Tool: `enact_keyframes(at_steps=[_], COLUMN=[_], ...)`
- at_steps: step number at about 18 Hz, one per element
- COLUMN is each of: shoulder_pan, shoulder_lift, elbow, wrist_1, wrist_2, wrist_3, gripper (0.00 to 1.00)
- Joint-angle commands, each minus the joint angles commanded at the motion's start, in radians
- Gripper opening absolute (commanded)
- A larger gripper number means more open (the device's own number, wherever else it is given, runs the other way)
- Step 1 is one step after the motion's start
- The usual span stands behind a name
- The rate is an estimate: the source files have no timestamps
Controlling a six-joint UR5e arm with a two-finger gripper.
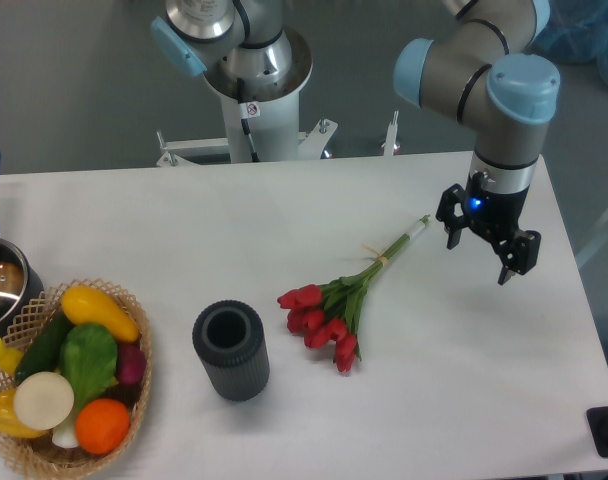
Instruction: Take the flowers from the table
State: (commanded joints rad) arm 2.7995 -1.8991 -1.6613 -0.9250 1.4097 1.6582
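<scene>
The flowers [334,315] lie on the bench [184,230] at centre-right, stem ends toward the upper right. The claw [478,259] hangs near those ends, fingers spread, holding nothing.

You've got red blooms on green stems in the flowers [336,318], pale at the tied ends, lying on the plain white table [184,240]. Your gripper [478,258] is black, under a grey arm [484,70] with light-blue caps. The ribbed cup [231,350] is dark grey, and the tan woven basket [134,400] shows yellow, green, white and orange.
</scene>
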Motion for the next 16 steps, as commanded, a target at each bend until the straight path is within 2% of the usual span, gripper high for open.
enact_keyframes(at_steps=[12,16], shoulder_pan=[-0.005,-0.008], shoulder_lift=[0.002,0.0], elbow=[-0.006,-0.026], wrist_1=[0.0,0.002], wrist_2=[0.0,-0.028], wrist_3=[-0.023,-0.055], gripper=[1.0,1.0])
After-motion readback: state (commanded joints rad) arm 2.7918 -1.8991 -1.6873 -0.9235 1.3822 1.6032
